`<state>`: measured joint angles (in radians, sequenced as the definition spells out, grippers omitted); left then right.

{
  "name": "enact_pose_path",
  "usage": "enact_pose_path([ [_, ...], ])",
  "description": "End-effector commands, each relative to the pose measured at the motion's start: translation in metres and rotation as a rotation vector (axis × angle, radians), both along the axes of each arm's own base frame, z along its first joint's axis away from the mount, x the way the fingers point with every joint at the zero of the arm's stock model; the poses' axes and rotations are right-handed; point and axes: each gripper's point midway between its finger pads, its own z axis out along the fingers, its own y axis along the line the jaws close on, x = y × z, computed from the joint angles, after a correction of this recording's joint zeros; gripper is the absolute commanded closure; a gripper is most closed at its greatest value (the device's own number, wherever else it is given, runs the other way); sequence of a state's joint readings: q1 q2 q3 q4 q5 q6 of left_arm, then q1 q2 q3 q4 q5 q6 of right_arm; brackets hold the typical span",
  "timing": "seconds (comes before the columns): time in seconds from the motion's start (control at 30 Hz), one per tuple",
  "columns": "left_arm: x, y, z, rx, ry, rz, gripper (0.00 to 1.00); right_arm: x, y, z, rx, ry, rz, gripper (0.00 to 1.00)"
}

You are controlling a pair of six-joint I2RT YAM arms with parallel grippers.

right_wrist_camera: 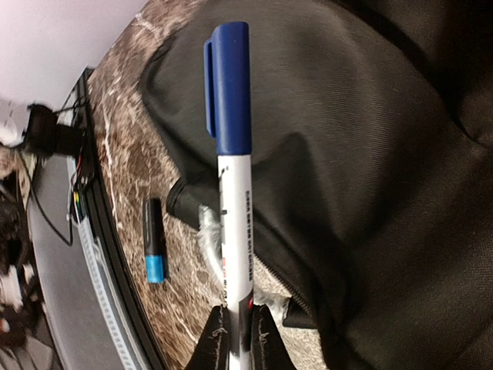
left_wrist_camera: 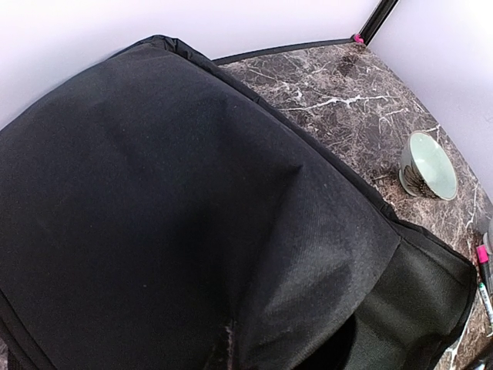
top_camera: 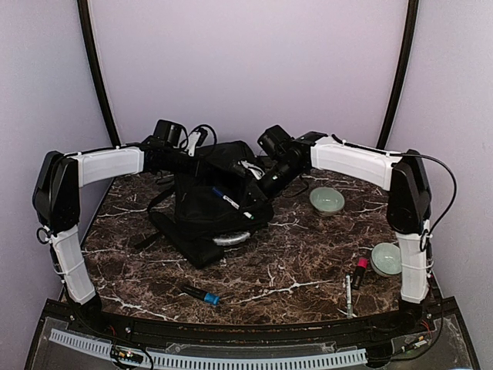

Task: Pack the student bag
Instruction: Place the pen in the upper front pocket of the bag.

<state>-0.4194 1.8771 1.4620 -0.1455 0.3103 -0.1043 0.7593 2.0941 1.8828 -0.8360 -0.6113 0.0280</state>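
Black backpack (top_camera: 208,204) slumped near the middle of the brown marbled counter (top_camera: 293,262), toward the back, straps trailing off to the left, a grey-white strip showing at its near edge. Right claw (right_wrist_camera: 235,331) clenched on the bare end of a white pen (right_wrist_camera: 231,193), blue cap pointing away from the fingers and out over the dark fabric; from the wrist view, impossible to tell whether the cap touches the cloth. From above, the same pen (top_camera: 229,199) lying across the top of the backpack, with the right claw (top_camera: 258,189) just beside the upper right edge. Left claw (top_camera: 192,158) at the back left corner of the backpack, jaws closed; fingers out of sight in its own wrist view, filled with black cloth (left_wrist_camera: 192,193), so no telling whether any fabric is pinched. On the counter near the front edge, well apart from the backpack, a black marker with a blue cap (top_camera: 202,294). To the right, two pale green bowls, one (top_camera: 326,201) near the right forearm and one (top_camera: 386,259) nearer the front, with a pink-capped marker (top_camera: 360,271) just beside the nearer bowl and a thin pen (top_camera: 349,293) close by.
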Motion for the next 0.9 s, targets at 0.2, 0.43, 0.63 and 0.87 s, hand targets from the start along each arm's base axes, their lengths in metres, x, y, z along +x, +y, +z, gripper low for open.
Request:
enact_pose_path([
  [0.2,-0.010,-0.007,0.060,-0.114,-0.100,-0.021,0.99,0.046,0.023,0.001,0.049,0.225,-0.349,1.00],
  [0.43,-0.014,-0.017,0.054,-0.106,-0.085,-0.048,0.99,0.104,0.027,-0.004,0.050,0.171,-0.577,1.00],
  [0.63,-0.018,-0.021,0.058,-0.119,-0.086,-0.063,0.99,0.161,0.024,0.007,0.083,-0.008,-0.702,0.97],
  [0.87,-0.020,-0.023,0.060,-0.107,-0.099,-0.067,0.99,0.135,0.029,0.012,0.125,0.048,-0.587,0.62],
])
